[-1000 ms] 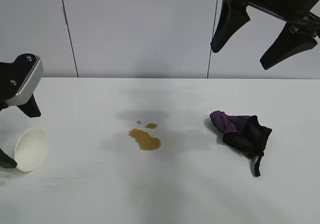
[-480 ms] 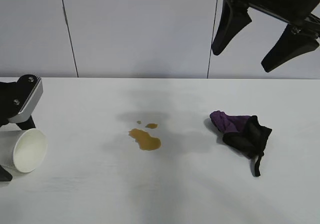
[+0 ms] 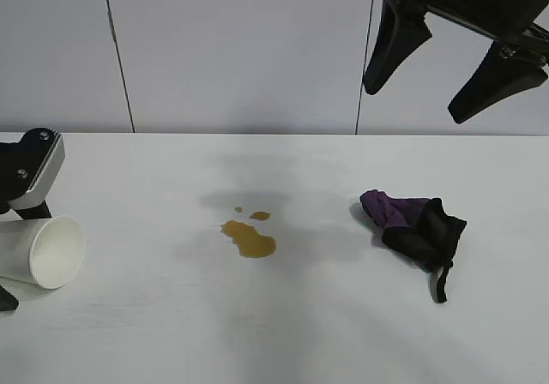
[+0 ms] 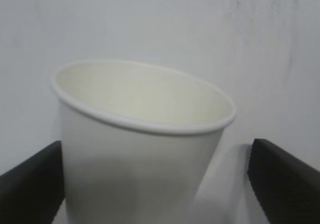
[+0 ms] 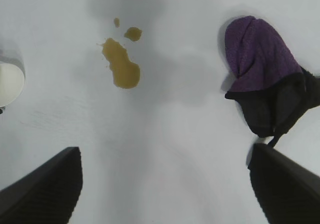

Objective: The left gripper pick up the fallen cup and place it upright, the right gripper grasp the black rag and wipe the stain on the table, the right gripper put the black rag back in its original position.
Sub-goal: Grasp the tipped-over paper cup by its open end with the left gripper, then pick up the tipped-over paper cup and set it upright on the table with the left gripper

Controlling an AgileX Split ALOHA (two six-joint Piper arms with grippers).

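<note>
The cup is plain white, creamier inside. The stain is brown-amber on the matte white table. The black rag is two-toned — purple at one end, black at the other. Both grippers — left gripper, right gripper — are black.

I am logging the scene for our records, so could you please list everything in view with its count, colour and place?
cup: one, white, on its side at the table's left edge, mouth facing the stain, between the left gripper's fingers.
stain: one brown blotch with two small droplets beside it, mid-table.
black rag: one, black with a purple part, crumpled on the right of the table, thin tail strip toward the front.
table: one, white, fills the lower scene.
wall panels: pale grey, behind the table.
left gripper: one, black with a silver-grey wrist block, low at the table's left edge, open around the cup.
right gripper: one, black, open, raised above the rag.
</note>
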